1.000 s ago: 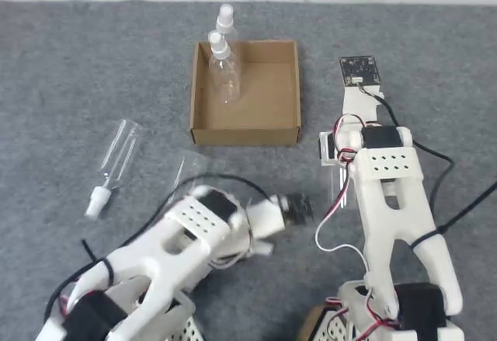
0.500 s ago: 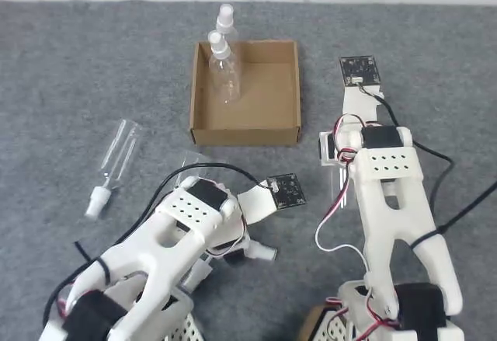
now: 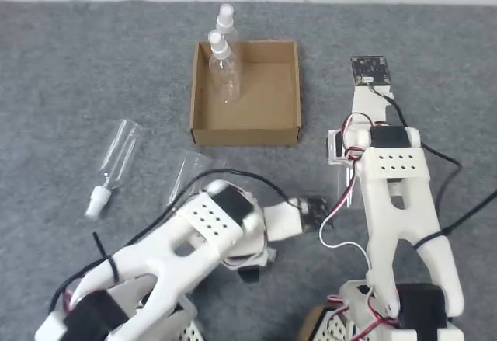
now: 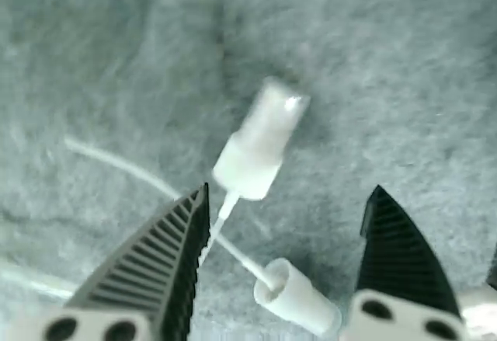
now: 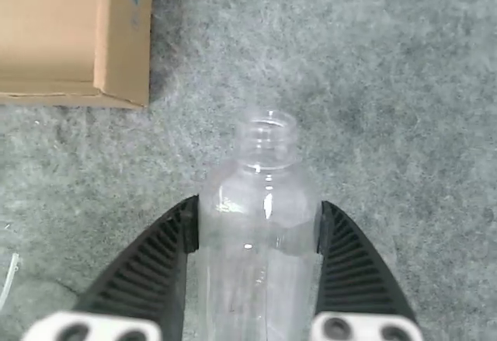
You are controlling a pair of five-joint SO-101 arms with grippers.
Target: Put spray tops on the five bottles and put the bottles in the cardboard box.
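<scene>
The left claw hung released over two spray tops lying on the grey bench. The first spray top lay just ahead of its jaws and the second spray top lay between them. Their thin tubes seemed to cross (the wrist view was soft there). The right claw was clenched on an uncapped bottle, held on its side near a corner of the cardboard box.

The likely trouble was in the pick. If the left claw closed where it hung, it could pinch a tube instead of a head, or drag both tops together where the tubes overlapped. The bottle was gripped only by its smooth sides, so it might tilt once a top was pressed into its neck.

Since half a second earlier, the left arm's wrist had swung out towards the right arm. The right arm and its bottle had edged slightly away from the box.
</scene>
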